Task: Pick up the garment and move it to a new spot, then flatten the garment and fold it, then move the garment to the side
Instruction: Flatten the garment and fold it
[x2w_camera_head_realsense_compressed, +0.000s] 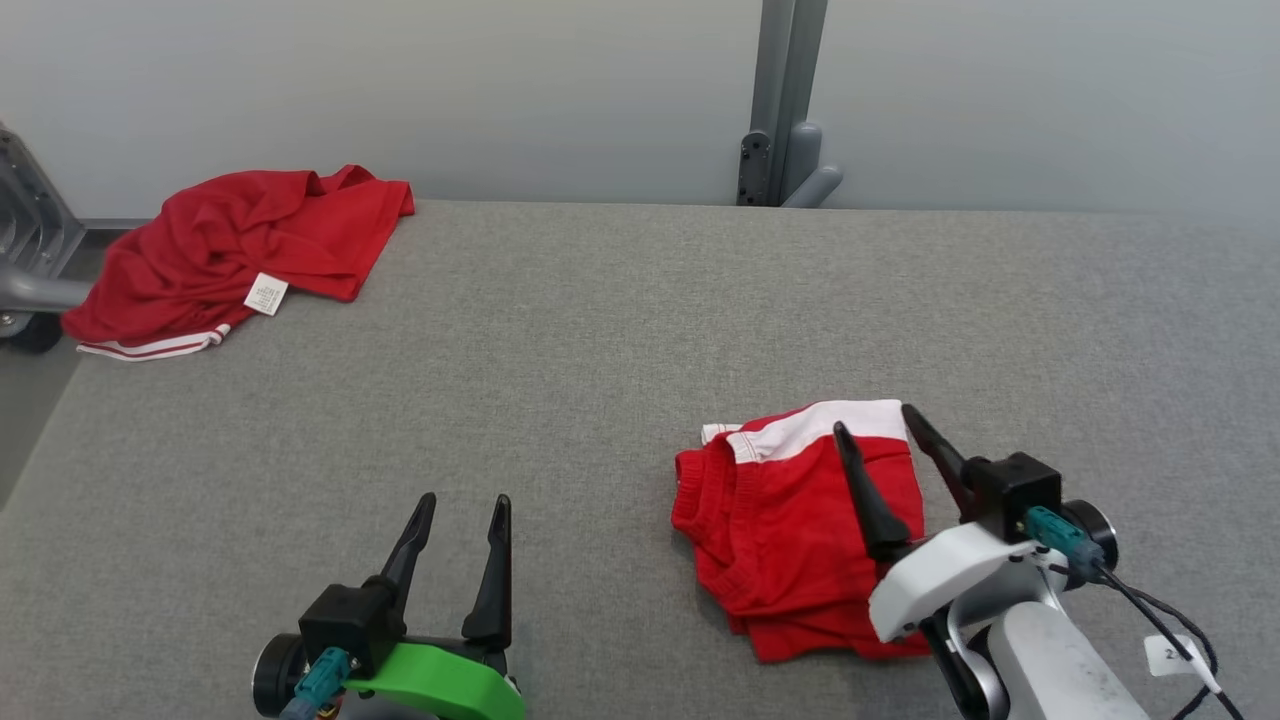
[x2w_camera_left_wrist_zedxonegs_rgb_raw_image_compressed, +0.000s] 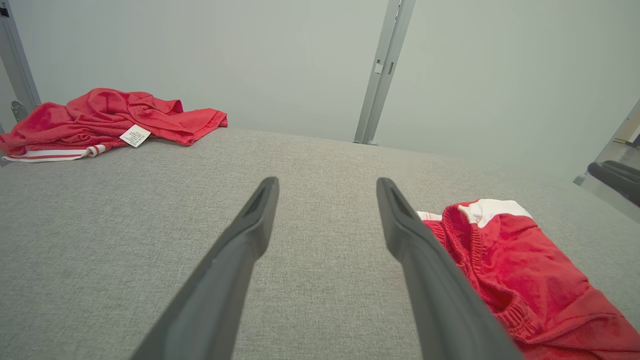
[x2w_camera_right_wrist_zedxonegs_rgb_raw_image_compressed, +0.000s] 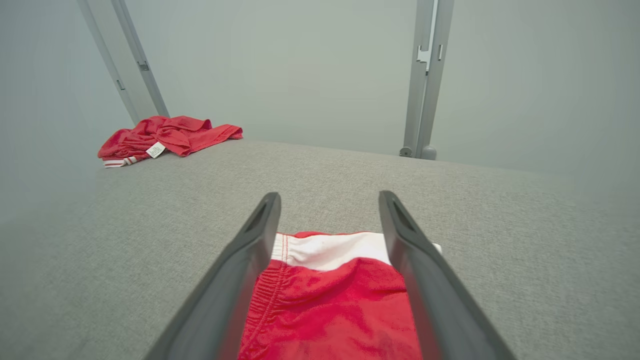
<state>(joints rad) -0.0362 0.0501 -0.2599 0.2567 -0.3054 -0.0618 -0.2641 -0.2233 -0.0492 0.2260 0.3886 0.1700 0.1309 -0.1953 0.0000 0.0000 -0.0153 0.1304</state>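
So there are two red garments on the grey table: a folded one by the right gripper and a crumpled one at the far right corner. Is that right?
Not quite. The crumpled red garment lies at the far left corner of the grey table, as the head view shows. The folded one is indeed by the right gripper.

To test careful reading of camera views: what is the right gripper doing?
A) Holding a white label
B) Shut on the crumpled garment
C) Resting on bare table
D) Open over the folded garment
D: the right gripper has its fingers spread apart over the folded garment, gripping nothing.
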